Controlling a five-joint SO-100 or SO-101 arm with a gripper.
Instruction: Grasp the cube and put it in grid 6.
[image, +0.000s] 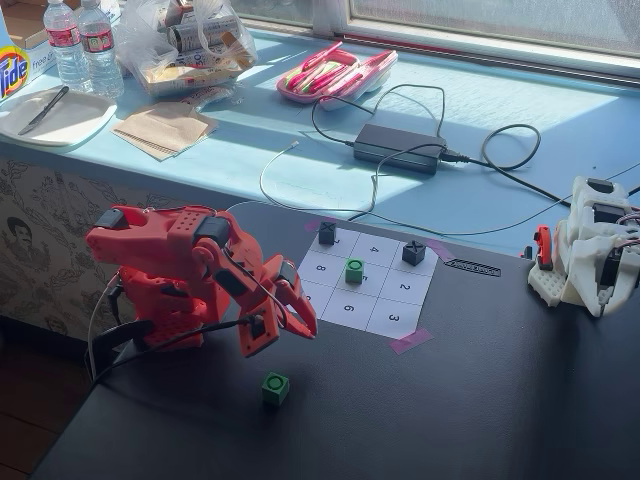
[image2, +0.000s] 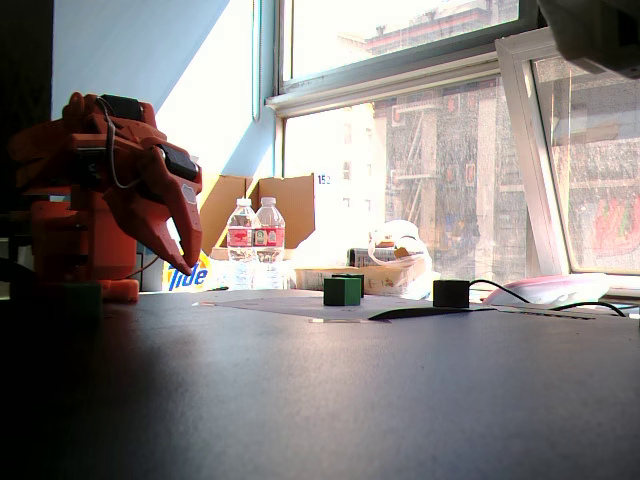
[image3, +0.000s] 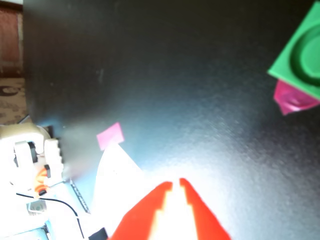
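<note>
A green cube (image: 275, 387) with a dark ring on top sits on the black table, just in front of my red gripper (image: 285, 335). In the wrist view the cube (image3: 300, 55) is at the top right, well off from the gripper (image3: 175, 183). The jaws are almost together and hold nothing. A second green cube (image: 354, 270) stands on the middle cell of the white 3x3 sheet (image: 385, 315). Cell 6 (image: 350, 307) is bare, in the sheet's near row. The gripper (image2: 188, 265) hangs above the table, left of the sheet.
Two dark cubes (image: 327, 232) (image: 413, 252) stand on far cells of the sheet. Pink tape (image: 410, 341) holds its corners. A white arm (image: 590, 245) sits at the table's right edge. A power brick and cables (image: 395, 147) lie on the blue sill behind.
</note>
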